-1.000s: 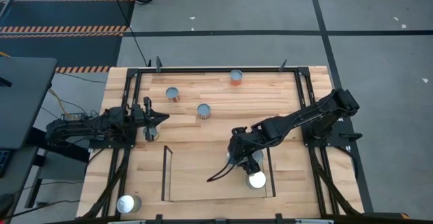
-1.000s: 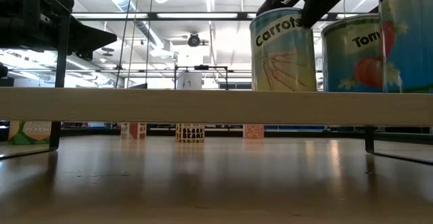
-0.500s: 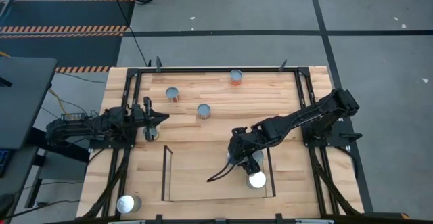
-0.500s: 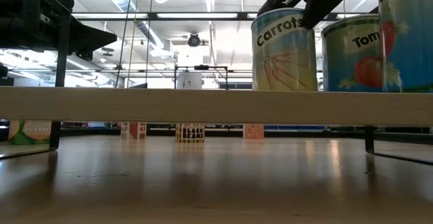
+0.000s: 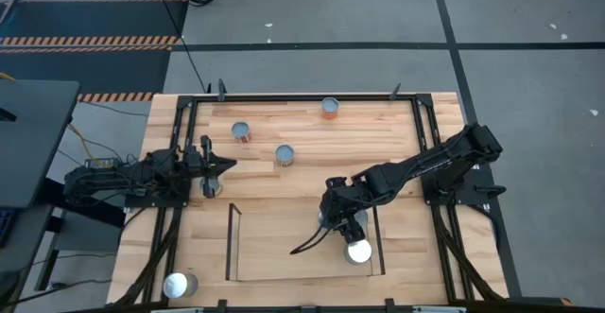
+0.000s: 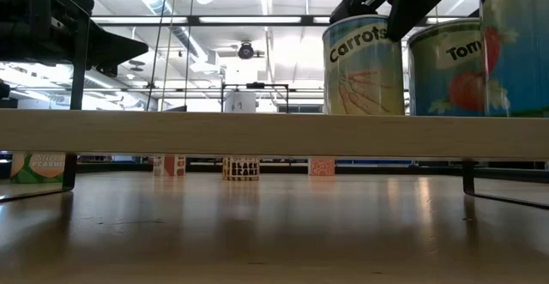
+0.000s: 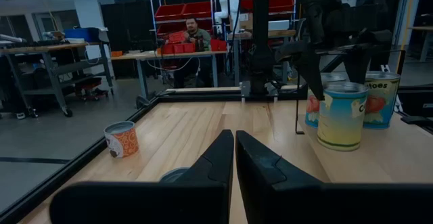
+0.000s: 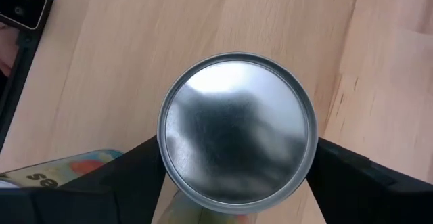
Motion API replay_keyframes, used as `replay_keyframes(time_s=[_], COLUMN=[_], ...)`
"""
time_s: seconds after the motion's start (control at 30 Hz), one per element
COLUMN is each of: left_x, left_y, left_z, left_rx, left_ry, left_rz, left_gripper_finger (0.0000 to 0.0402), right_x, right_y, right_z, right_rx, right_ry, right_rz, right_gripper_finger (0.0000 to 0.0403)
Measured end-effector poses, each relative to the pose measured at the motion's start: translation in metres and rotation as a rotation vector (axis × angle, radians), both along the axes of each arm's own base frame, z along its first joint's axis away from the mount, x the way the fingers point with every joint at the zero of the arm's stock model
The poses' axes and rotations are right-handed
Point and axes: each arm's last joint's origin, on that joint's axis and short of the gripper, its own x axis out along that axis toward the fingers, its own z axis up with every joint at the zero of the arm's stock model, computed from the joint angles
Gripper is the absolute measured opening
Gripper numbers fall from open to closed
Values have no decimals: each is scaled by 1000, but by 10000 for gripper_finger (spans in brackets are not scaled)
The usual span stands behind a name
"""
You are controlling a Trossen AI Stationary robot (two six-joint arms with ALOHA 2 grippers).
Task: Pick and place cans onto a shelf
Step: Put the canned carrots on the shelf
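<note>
My right gripper (image 5: pixel 340 217) is over the right part of the shelf (image 5: pixel 284 249) and is shut on the Carrots can (image 6: pixel 364 65); the can's silver top fills the right wrist view (image 8: pixel 237 129). Two more cans stand on the shelf board (image 6: pixel 214 134): a tomato can (image 6: pixel 442 68) and one at the right edge (image 6: pixel 515 44). My left gripper (image 5: pixel 214 168) is shut and empty at the table's left, with a can (image 5: pixel 210 189) on the table just beside it. Three cans (image 5: pixel 242 131) (image 5: pixel 285 153) (image 5: pixel 329 107) stand on the far half of the table. My right gripper pinches the Carrots can's side wall just under its top rim (image 8: pixel 166 163) between its two fingers (image 8: pixel 132 180), one on each side. The fingers come from above, pointing down. The can stays upright, its bottom (image 6: pixel 364 112) level with the shelf board; whether it rests there I cannot tell.
A lone can (image 5: pixel 180 285) stands at the near left corner inside the black frame rail (image 5: pixel 180 143). The shelf's left part (image 5: pixel 274 256) holds nothing. A person (image 7: pixel 193 31) is at a bench in the room beyond the table.
My right gripper has carried the upright Carrots can a little toward the table's right edge, closer to the tomato can.
</note>
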Motion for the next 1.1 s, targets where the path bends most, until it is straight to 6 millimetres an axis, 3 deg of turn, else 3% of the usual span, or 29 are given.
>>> replay_keyframes(time_s=[0.13, 0.47, 1.1], left_x=[0, 0, 0], left_y=[0, 0, 0], left_z=[0, 0, 0], left_rx=[0, 0, 0], left_ry=[0, 0, 0], left_rz=[0, 0, 0], left_gripper_finger=[25, 25, 25], right_x=[0, 0, 2], right_y=[0, -2, 0], right_z=[0, -3, -1], right_rx=[-2, -47, -14], right_ry=[-1, -3, -21], right_rz=[-1, -15, 4], right_gripper_finger=[322, 364, 368])
